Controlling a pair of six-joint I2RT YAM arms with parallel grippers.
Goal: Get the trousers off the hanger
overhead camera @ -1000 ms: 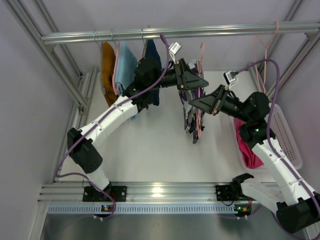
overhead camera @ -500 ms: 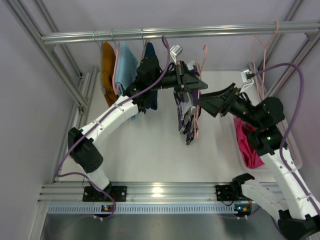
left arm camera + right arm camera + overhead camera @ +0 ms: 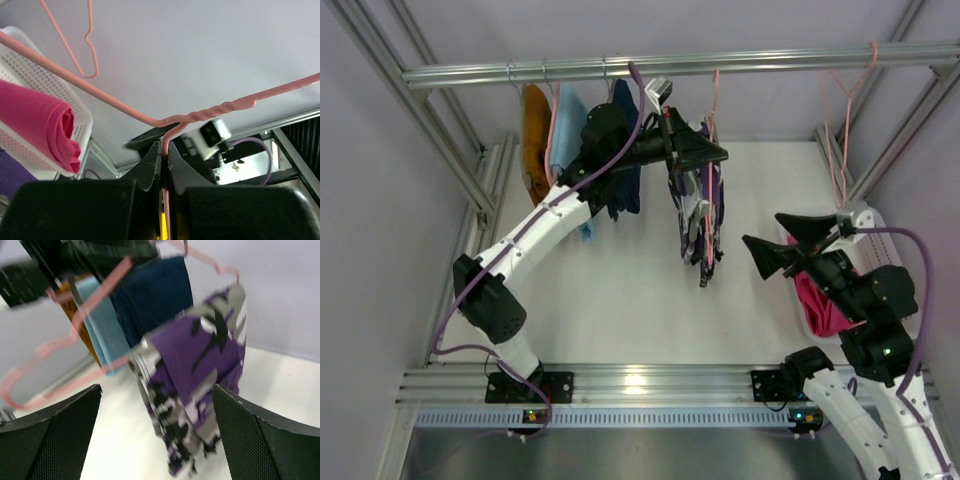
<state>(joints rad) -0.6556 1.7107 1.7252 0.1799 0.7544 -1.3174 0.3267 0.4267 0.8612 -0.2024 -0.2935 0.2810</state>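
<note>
While the right gripper [image 3: 760,229] hovers wide open at four o'clock from the hanging cloth, the magenta trousers [image 3: 817,300] lie in the white basket [image 3: 898,275] beside it. Toward twelve o'clock, the patterned trousers [image 3: 698,215] drape over the pink hanger [image 3: 220,108], its neck pinched by the left gripper [image 3: 715,153]. Stripping has not begun; next, I judge, the right must grip that cloth.

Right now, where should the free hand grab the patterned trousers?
I'd pinch the loose lower end of the patterned trousers from the right, where the open right hand faces them; they drape freely from the pink hanger the left hand clamps.
</note>
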